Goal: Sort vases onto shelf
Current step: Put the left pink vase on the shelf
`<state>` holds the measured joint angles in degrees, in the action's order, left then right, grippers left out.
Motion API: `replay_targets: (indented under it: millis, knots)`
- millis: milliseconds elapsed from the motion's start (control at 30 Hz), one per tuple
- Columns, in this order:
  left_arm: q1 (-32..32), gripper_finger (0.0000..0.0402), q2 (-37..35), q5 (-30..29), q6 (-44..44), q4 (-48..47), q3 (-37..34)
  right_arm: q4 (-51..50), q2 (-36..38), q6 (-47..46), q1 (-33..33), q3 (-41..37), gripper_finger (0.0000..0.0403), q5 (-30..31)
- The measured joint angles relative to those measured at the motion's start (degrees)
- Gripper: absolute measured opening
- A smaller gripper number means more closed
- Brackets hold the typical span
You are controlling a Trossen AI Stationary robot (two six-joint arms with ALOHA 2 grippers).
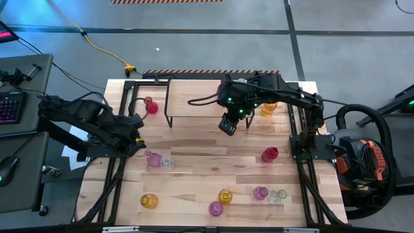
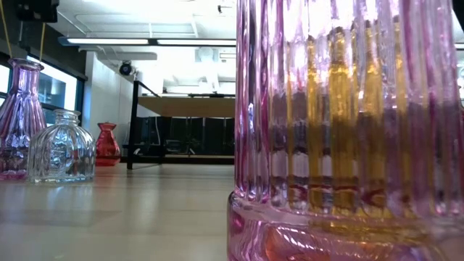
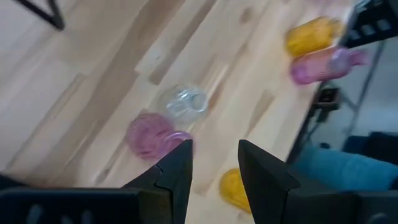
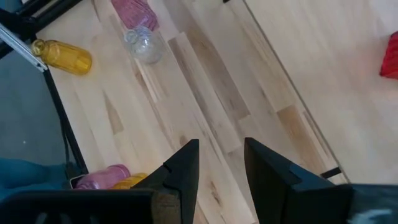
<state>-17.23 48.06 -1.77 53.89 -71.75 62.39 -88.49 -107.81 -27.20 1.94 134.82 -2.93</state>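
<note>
Sorting had barely begun, by the look of it: the shelf [image 1: 197, 97] held at least a red vase, partly hidden under the right arm in the high view, and nearly every vase stood on the counter [image 1: 194, 168]. A pink vase [image 1: 153, 158] and a clear vase [image 1: 167, 162] stood touching or nearly so near the left tool [image 1: 137, 134]; a red vase [image 1: 270, 154] stood alone toward the right side; along the near edge were an amber vase [image 1: 149, 201], a yellow vase [image 1: 225, 195], a magenta vase [image 1: 215, 208], another pink one [image 1: 260, 193] and a second clear one [image 1: 278, 195]. A red vase [image 1: 151, 106] stood just left of the shelf, and a yellow one [image 1: 268, 109] showed at its right end, partly hidden by the arm, so I could not tell whether it stood on the shelf or beside it. The right tool [image 1: 228, 124] hovered at the shelf's front edge with its fingers a narrow gap apart and nothing between them; the left tool was likewise narrowly parted and empty. Judging from this, almost the whole job remained. Obstacles were few: the paired vases left little room for fingers, the black frame rails [image 1: 119, 175] flanked the counter, and a yellow cable [image 1: 103, 52] lay on the floor beyond.
</note>
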Motion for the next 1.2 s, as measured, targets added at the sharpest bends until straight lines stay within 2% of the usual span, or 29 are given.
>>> replay_targets:
  millis: [500, 633, 867, 1200]
  knots:
    - [0.0, 0.0120, 5.9, -0.7, -5.2, -6.2, -0.1, 0.0, 0.0, -1.3, -0.6, 0.0, 0.0108, 1.4]
    - [0.0, 0.0120, 5.4, -1.8, -5.3, -6.2, -3.2, 0.0, 0.0, -1.3, -0.6, 0.0, 0.0108, 1.4]
    - [0.0, 0.0120, 3.0, -1.7, -4.6, -2.9, -9.2, 0.0, -0.1, -1.3, -0.6, 0.0, 0.0108, 1.4]
    - [-0.1, 0.0120, 2.9, -0.2, -5.1, 2.3, -9.3, 0.0, -0.3, -1.3, -0.6, -0.1, 0.0108, 2.9]
